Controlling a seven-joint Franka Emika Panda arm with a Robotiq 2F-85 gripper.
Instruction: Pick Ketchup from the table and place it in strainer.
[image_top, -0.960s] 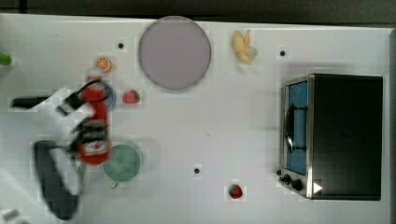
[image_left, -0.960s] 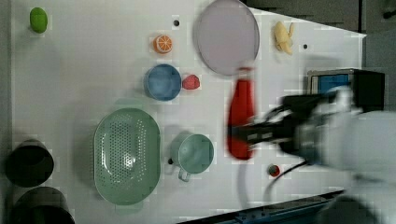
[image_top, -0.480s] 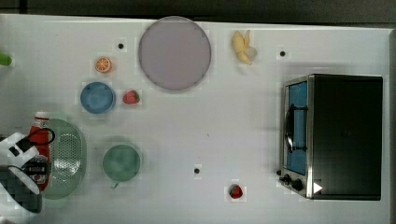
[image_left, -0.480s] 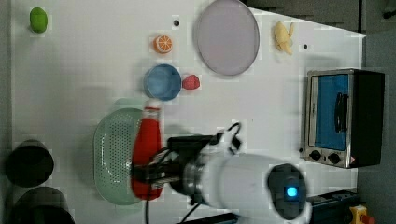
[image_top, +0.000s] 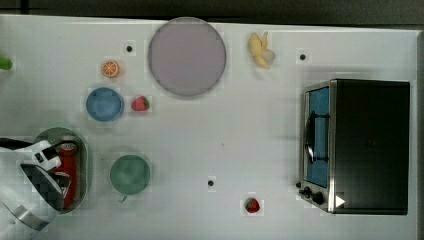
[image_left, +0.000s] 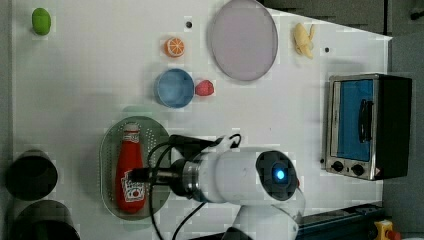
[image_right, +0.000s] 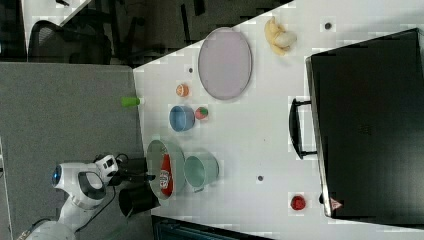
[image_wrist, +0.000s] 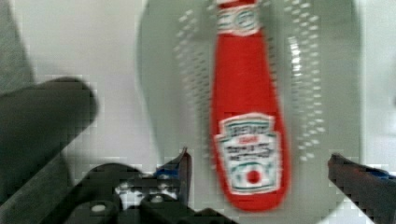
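Ketchup: lying flat inside strainer, cap toward twelve o'clock in the left view. Gripper: jaws spread wide either side of the bottle, holding nothing. Step: release; lift straight clear, avoiding label end and strainer rim

Ketchup lying in strainer, w/ label up

The Ketchup looks like glossy red plastic with a paper-like white label. The strainer is matt, perforated pale plastic. The oven has a brushed-metal front and matt black casing.
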